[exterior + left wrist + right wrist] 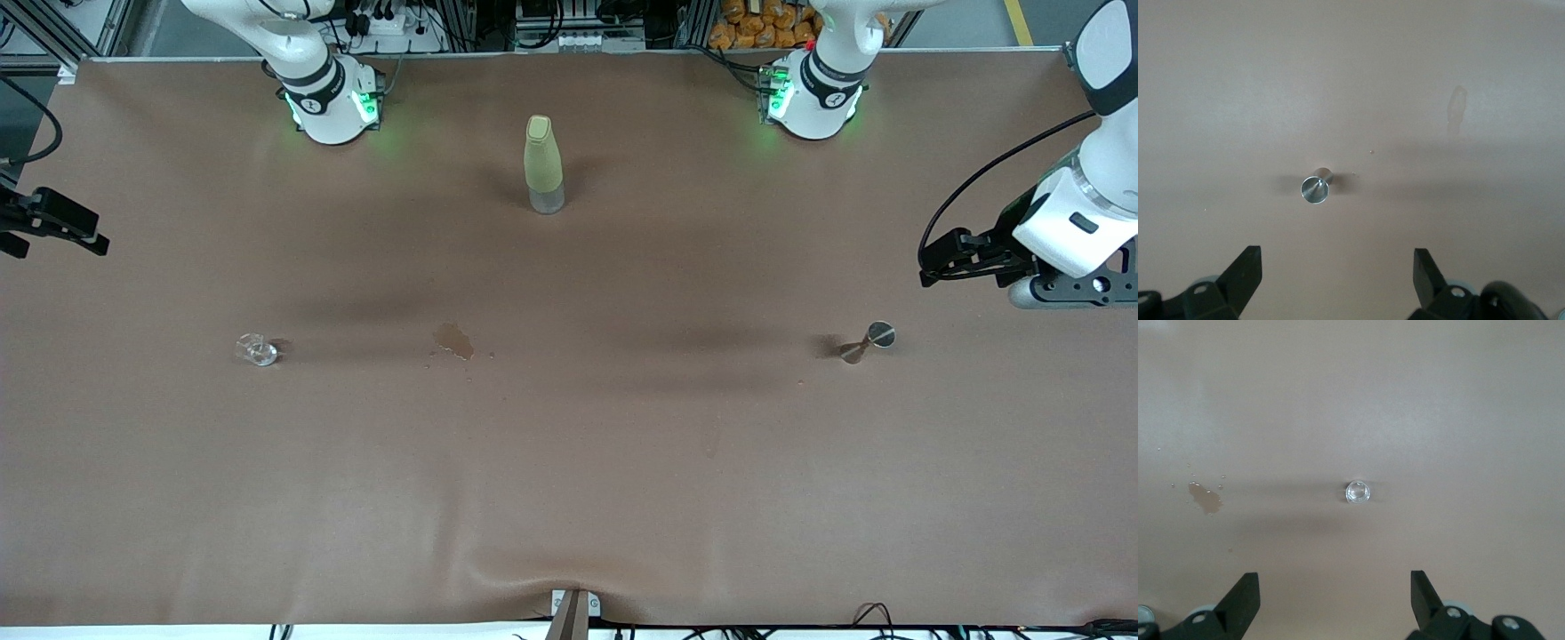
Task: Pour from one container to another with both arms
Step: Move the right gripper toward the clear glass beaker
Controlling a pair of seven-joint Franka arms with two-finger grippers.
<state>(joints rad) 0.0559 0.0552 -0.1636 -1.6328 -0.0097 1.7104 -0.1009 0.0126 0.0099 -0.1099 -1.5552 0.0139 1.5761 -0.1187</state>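
The clear glass cup (256, 349) stands upright on the brown table (569, 462), toward the right arm's end from the wet stain (454, 340). The metal jigger (867, 342) stands well apart from the stain toward the left arm's end. The yellow-green bottle (543, 164) stands farther from the front camera than the stain. The right gripper (1335, 600) hangs over the table near the cup, jaws wide and empty; the left gripper (1338, 277) hangs likewise near the jigger.

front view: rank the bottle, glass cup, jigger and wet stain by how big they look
1. bottle, clearly largest
2. jigger
3. wet stain and glass cup look about alike, so unranked
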